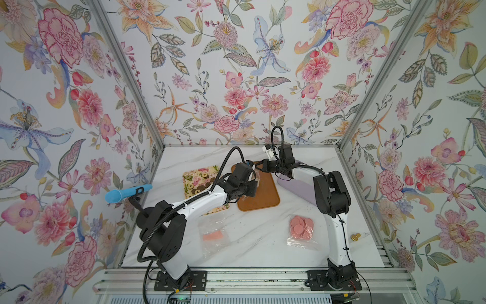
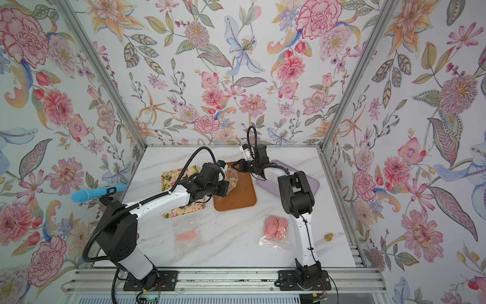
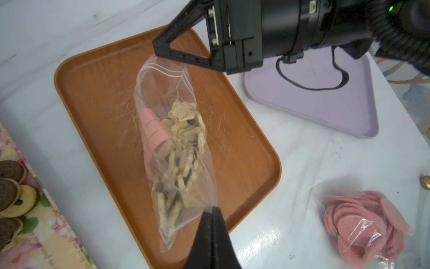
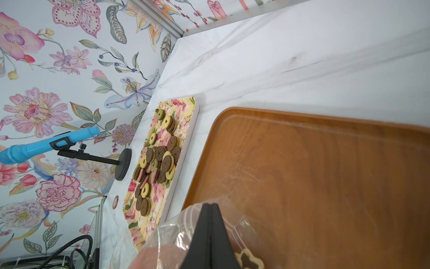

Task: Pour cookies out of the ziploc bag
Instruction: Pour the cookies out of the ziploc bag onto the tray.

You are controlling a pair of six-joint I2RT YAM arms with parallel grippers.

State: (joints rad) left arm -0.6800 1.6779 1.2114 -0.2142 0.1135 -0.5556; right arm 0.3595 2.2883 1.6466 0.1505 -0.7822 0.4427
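Leftmost, round cookies (image 4: 162, 158) are already spread on the floral tray (image 4: 179, 104). Centrally, the ziploc bag (image 3: 162, 97) of star cookies (image 3: 183, 144) is held over the brown tray (image 3: 97, 93). Its bottom corner is pinched by the left end effector (image 3: 213, 209) and its mouth edge by the right end effector (image 4: 209, 207). Pouring seems imminent: the bottom likely needs raising.

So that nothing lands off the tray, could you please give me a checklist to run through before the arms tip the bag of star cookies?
1. The left gripper is shut on the ziploc bag, at the end away from the zip: ok.
2. The right gripper is shut on the bag near the zip strip: ok.
3. The bag hangs above the brown tray: ok.
4. The zip strip is open: cannot tell.
5. The star cookies are out of the bag: not ok, all inside.
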